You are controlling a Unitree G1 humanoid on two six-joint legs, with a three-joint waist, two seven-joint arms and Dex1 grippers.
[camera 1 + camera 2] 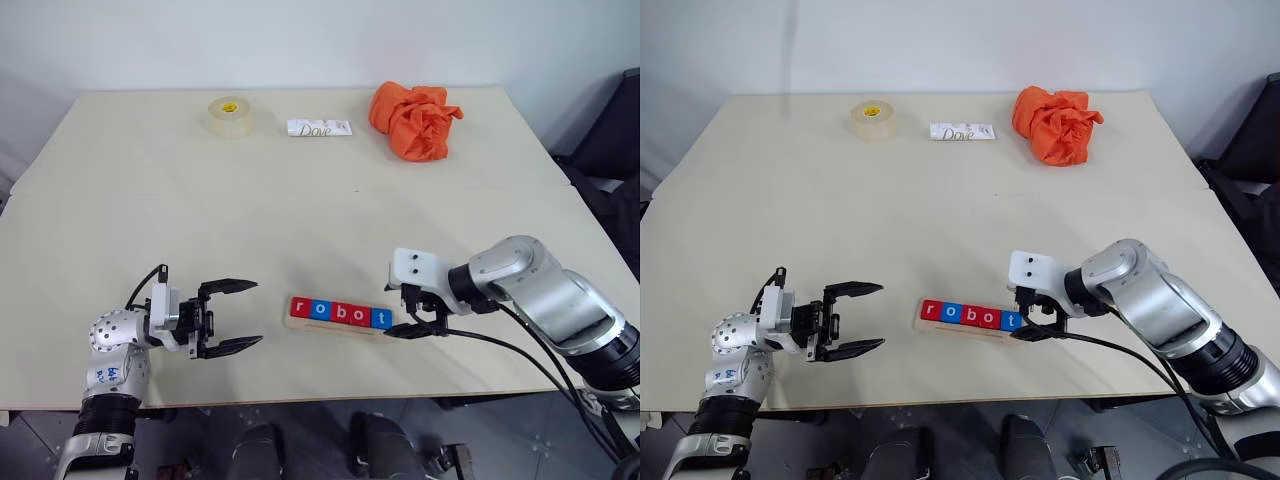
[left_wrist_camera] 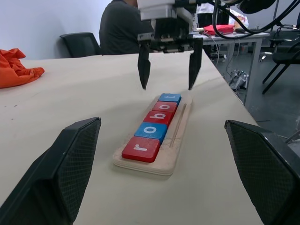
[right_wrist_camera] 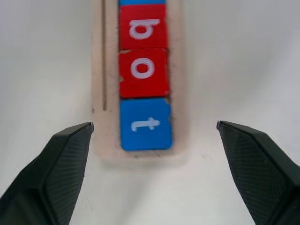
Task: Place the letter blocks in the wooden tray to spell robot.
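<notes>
all five letter blocks (image 1: 341, 313) sit in the wooden tray (image 2: 180, 146) reading robot, so the spelling looks done. the right gripper (image 1: 417, 323) hangs wide open and empty over the blue t (image 3: 144, 123), which lies between its fingers. the left gripper (image 1: 232, 316), also open and empty, faces the tray's r end

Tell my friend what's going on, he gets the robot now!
Left pincer: open, empty, hovering left of the tray.
Right pincer: open, empty, just above the tray's right end, over the blue t.
Blocks: all five sit in the tray in a row, reading r-o-b-o-t.
Done: the word is spelled.
Left: probably a brief close of the right pincer, then pulling both arms back without bumping the tray.
</notes>
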